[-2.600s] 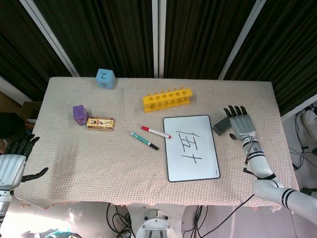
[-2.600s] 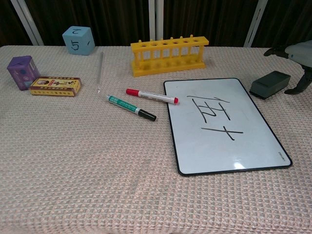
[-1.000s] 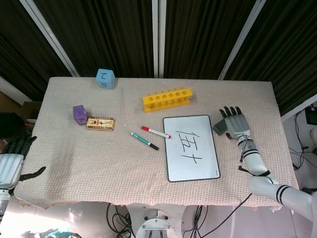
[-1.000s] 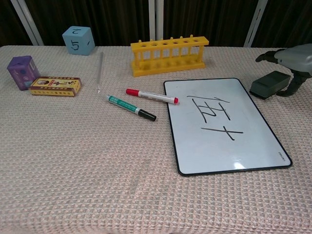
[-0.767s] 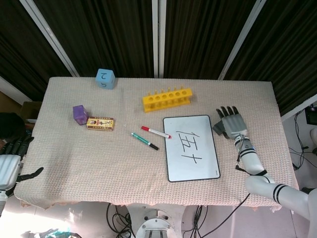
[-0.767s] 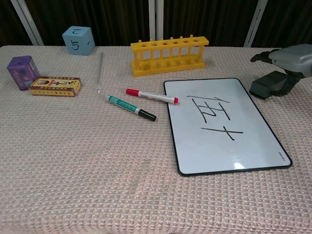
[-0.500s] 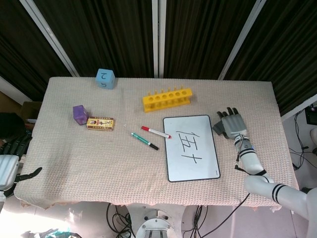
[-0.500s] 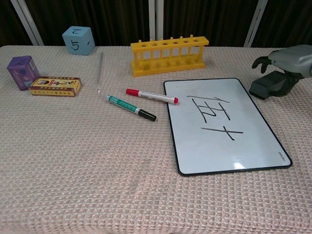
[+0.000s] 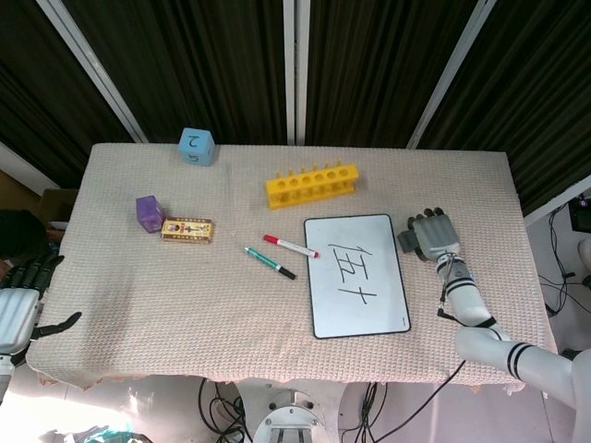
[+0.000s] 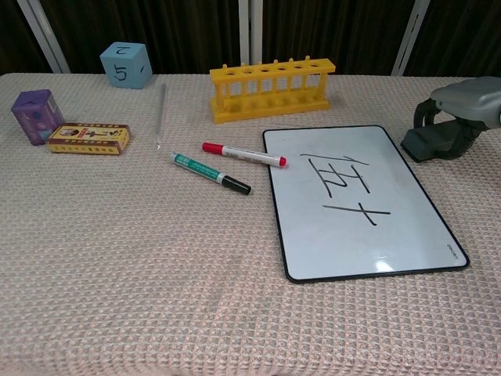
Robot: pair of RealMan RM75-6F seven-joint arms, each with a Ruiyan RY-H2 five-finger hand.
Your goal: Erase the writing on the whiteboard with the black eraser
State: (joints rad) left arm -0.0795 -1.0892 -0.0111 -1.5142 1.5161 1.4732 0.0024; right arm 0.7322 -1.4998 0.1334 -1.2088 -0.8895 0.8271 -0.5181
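Under the right hand [image 10: 462,106], black eraser [image 10: 429,142], beside whiteboard [image 10: 360,200].

My right hand [image 9: 435,234] rests on the eraser [image 10: 427,142]; I see the whiteboard [image 9: 356,275] just left of it, two markers [image 9: 280,255] beyond.

My head camera looked steeply down from high above, taking in the whole table [image 9: 138,277] from some way off. My chest camera sat low and close, facing across it toward the dark curtains. Both caught the whiteboard [image 9: 355,275] [image 10: 356,200].
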